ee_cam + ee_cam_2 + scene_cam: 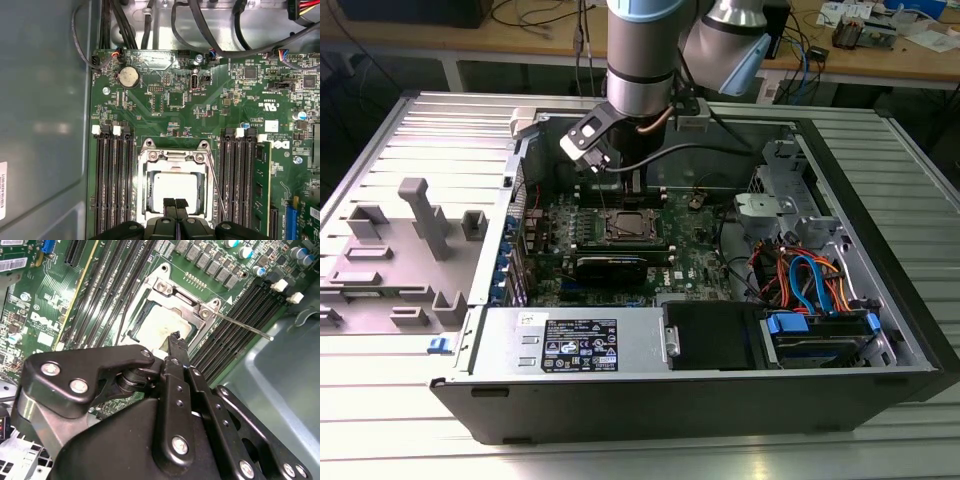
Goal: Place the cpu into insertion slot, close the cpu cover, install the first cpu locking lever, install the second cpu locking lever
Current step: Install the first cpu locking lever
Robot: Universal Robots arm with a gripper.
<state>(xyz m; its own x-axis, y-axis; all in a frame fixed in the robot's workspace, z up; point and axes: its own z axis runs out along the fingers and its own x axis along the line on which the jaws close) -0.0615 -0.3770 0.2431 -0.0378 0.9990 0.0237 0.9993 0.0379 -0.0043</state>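
Silver-grey flat square cpu (172, 185) sits in the square metal-rimmed insertion slot (149, 172) on the green circuit board (165, 110), between banks of long black memory slots (112, 185). The thin silvery windowed cpu cover (144, 187) lies flat around it. Black gripper (175, 204) hangs right over the cpu's near edge, fingertips pressed together with nothing between them, contact with the chip unclear. A thin wire locking lever (245, 326) runs slantwise from the cover's corner across the memory slots.

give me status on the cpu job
Claw shut, tips over cpu. Cpu seated, cover down. One lever sticking out, not latched.
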